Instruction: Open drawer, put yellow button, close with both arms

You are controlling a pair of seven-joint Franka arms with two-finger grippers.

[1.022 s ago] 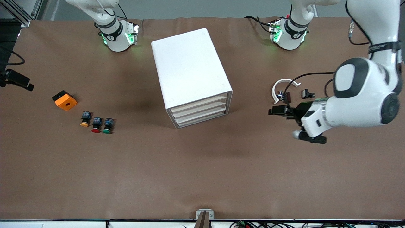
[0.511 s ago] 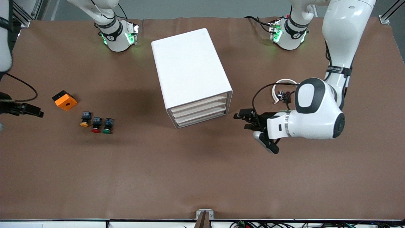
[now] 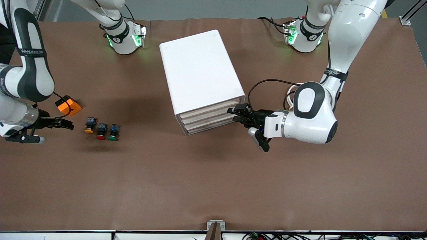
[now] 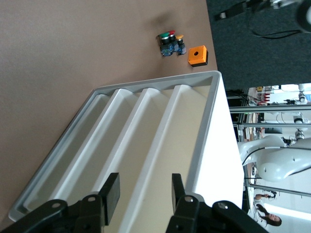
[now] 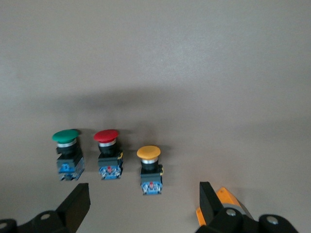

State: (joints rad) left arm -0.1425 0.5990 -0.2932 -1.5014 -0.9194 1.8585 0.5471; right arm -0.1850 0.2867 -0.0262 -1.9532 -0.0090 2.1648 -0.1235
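Note:
The white cabinet (image 3: 200,71) stands mid-table with all three drawers shut. The top drawer (image 3: 209,107) also shows in the left wrist view (image 4: 194,126). My left gripper (image 3: 235,113) is open and empty, right in front of the drawer fronts at their corner toward the left arm's end; its own view (image 4: 145,187) shows the fingers apart before the fronts. The yellow button (image 3: 89,125) stands on the mat beside a red (image 3: 101,131) and a green one (image 3: 113,132). My right gripper (image 3: 68,125) is open and empty beside it, with the button (image 5: 148,167) just ahead of the fingers (image 5: 206,199).
An orange square block (image 3: 68,105) with a hole lies close to the right gripper and shows by one finger (image 5: 228,199). A white curved part (image 3: 291,90) lies partly hidden under the left arm. A camera mount (image 3: 216,226) sits at the table's front edge.
The left arm has swung from the left arm's end of the table to the cabinet's drawer fronts. The right arm has come into view, its gripper moving up to the buttons.

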